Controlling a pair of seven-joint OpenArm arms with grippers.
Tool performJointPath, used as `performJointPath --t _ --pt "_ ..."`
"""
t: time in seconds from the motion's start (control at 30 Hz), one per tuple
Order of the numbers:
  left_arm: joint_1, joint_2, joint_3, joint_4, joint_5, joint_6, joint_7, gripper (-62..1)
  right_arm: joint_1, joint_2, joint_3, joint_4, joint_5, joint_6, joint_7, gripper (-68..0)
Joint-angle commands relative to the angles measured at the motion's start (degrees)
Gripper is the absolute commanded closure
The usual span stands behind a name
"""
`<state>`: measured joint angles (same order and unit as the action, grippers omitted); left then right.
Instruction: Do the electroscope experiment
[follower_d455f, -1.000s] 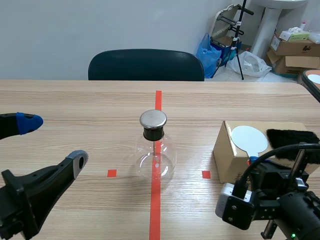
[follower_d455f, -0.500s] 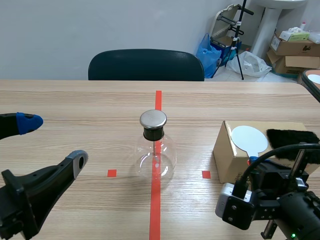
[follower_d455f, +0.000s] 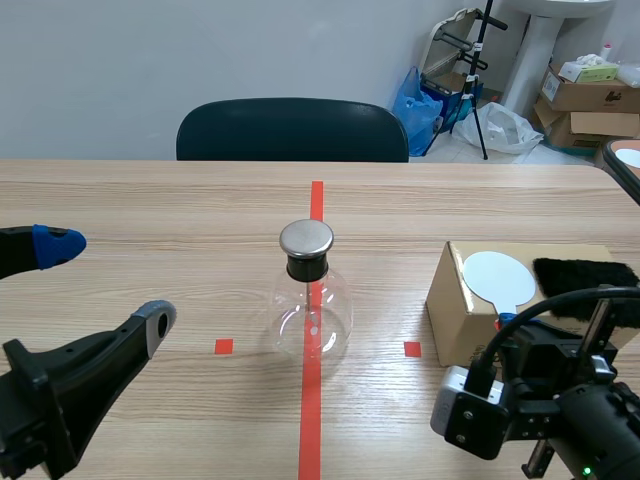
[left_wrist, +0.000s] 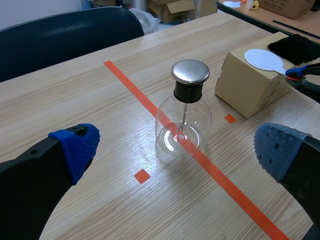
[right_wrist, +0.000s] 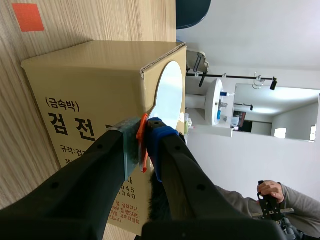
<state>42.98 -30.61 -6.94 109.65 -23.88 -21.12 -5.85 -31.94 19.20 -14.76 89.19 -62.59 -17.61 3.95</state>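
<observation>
The electroscope, a round glass flask (follower_d455f: 310, 305) with a metal cap (follower_d455f: 306, 238), stands on the red tape line at mid-table. In the left wrist view the flask (left_wrist: 184, 125) is ahead of my left gripper (left_wrist: 175, 147), whose blue pads are wide apart and hold nothing. In the scene view, that left gripper (follower_d455f: 105, 283) is open, left of the flask. A white disc paddle (follower_d455f: 498, 277) lies on top of a cardboard box (follower_d455f: 470, 320). My right gripper (right_wrist: 142, 142) is shut on the paddle's orange handle (right_wrist: 144, 131) at the box's near edge.
A black fur cloth (follower_d455f: 585, 275) lies on the box beside the paddle. A dark chair (follower_d455f: 292, 130) stands at the far table edge. Boxes and bags sit on the floor behind, at the right. A person's hand (right_wrist: 270, 190) shows far off in the right wrist view.
</observation>
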Motion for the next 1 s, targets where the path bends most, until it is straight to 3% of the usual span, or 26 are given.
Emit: performJointPath --t 0.0,0.8,0.97 --pt "-0.31 0.28 0.15 0.66 -0.37 -0.07 -0.83 -62.3 0.68 0.17 0.44 0.37 -0.07 -0.37 0.07 -1.1" --pt "-0.31 0.26 0.15 0.66 -0.37 -0.07 -0.81 -62.3 0.55 0.20 0.61 0.37 -0.07 -0.44 -0.04 -1.1" --pt "-0.31 0.26 0.15 0.66 -0.37 -0.07 -0.79 -62.3 0.52 0.35 0.59 0.37 -3.69 -0.52 0.66 -1.1"
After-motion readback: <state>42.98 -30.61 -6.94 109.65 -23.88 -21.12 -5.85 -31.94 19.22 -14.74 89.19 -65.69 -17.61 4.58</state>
